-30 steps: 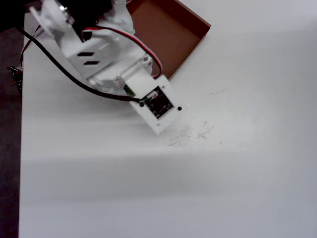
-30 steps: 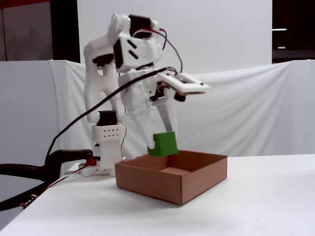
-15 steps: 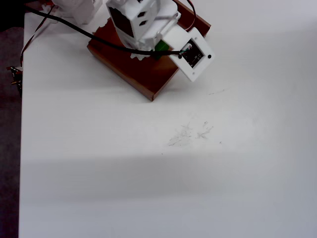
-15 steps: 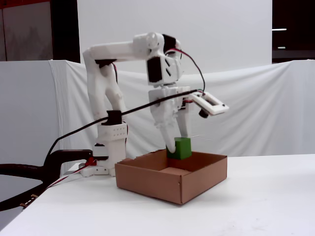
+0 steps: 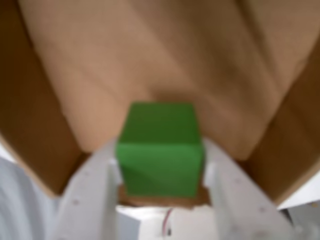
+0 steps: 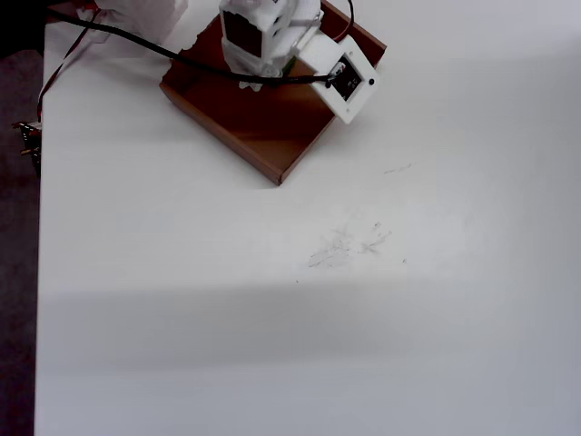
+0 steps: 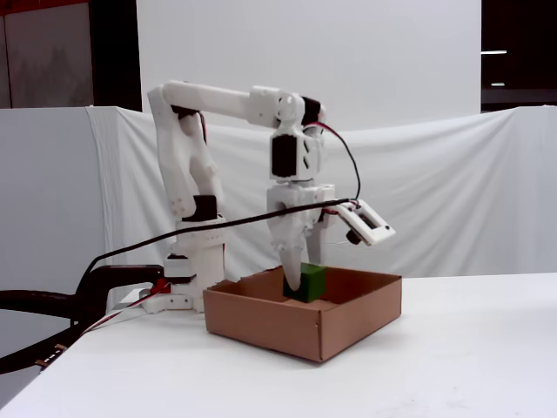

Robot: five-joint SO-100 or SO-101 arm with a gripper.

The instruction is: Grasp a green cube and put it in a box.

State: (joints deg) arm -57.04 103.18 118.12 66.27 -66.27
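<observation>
Green cube fills the wrist view, sitting right btwn the two white fingers, which press its left and right faces, so I read the jaws as pinching it, not spread. Behind and below it in that view is the brown floor of the box, w/ the box walls running up both edges of the frame, so the cube is already over the inside of the tray. From the fixed view, the cube shows above the near wall of the box, w/ the gripper pointing nearly straight down onto it; I can't tell from here whether the cube's underside touches the floor or hangs just above. Overhead view is no help on the cube: arm and camera housing cover it, only a sliver of green visible; box sits at the top of the white desk. What matters for my next move: cube lies directly below the jaws, roughly mid-tray, well clear of the walls, no long axis to worry abt. My call is transport's done, release is what's left: open, then lift straight up so neither finger drags the cube.
</observation>
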